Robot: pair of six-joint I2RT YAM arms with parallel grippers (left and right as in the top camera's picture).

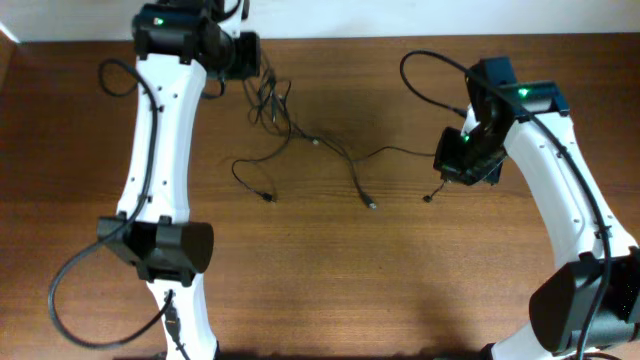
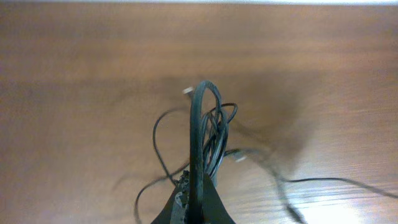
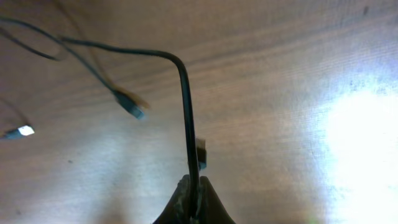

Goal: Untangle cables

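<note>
— What's the left gripper (image 2: 193, 204) got?

— Its fingers are pinched almost shut on a black cord (image 2: 194, 134), which rises out of them in a tall, narrow loop. The knot of cables (image 2: 219, 124) sits just beyond that loop, thin strands threaded through one another. I can't tell whether the knot touches the wood or hangs clear of it.

— And the right gripper (image 3: 194, 200)?

— Also closed down, on a single cable (image 3: 185, 93). The cable comes straight out from between the tips, bends over sharply and runs off away from the gripper. A small dark connector (image 3: 201, 152) sits just beside it, close to the tips. It's too blurred to name.

— Where does that cable run?

— From overhead it leaves the right gripper and crosses the wooden table (image 1: 320, 290) towards the knot beside the left one. Loose ends trail off on the way. A metal-tipped plug (image 1: 372, 204) lies between the two grippers. Another plug (image 1: 269, 197) ends a curl nearer the left arm. A third end (image 1: 428, 198) lies just short of the right gripper.
</note>
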